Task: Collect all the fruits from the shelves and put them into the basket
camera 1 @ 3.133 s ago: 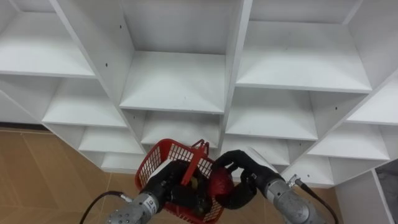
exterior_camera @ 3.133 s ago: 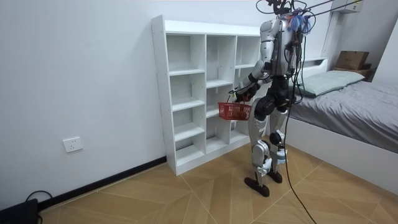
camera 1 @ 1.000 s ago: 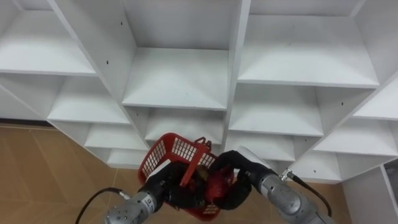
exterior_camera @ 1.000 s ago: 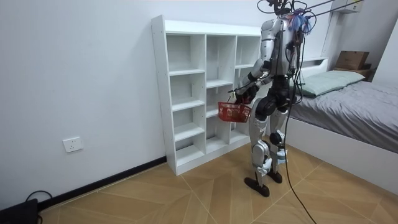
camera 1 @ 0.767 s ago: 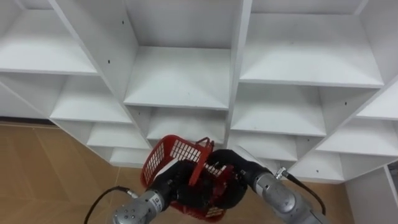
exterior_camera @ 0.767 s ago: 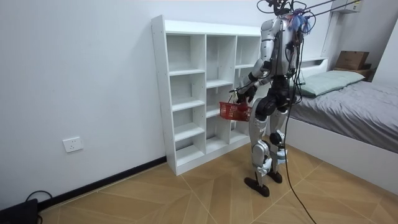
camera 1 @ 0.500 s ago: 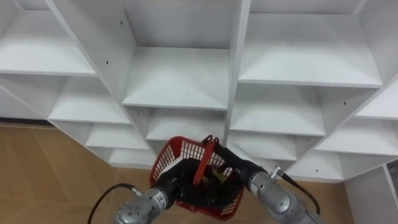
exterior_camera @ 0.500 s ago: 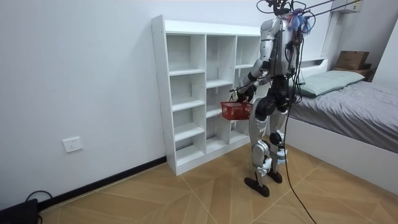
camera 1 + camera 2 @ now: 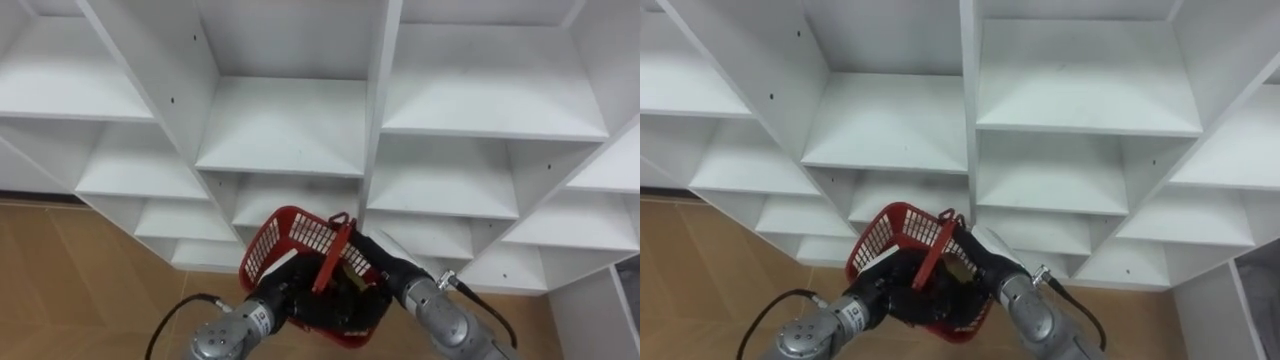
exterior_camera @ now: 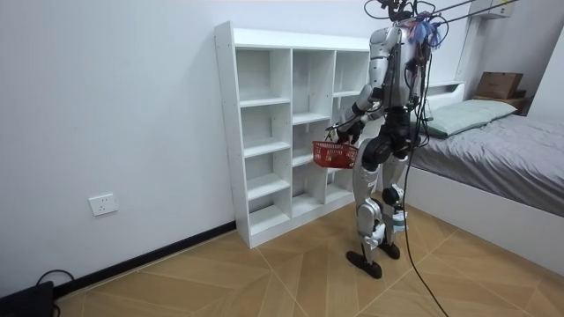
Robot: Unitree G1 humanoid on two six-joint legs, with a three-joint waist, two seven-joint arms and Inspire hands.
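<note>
The left hand (image 9: 287,300) grips the basket (image 9: 290,240) by its handle, before the closet's (image 9: 285,130) lower shelves. The right hand (image 9: 388,278) reaches inside over a pale fruit (image 9: 350,284), and its fingers are open. Release is best made low within the rim, with the basket held level.

Arms reach forward, left hand (image 9: 286,299) clenched, right hand (image 9: 379,272) beside it
</note>
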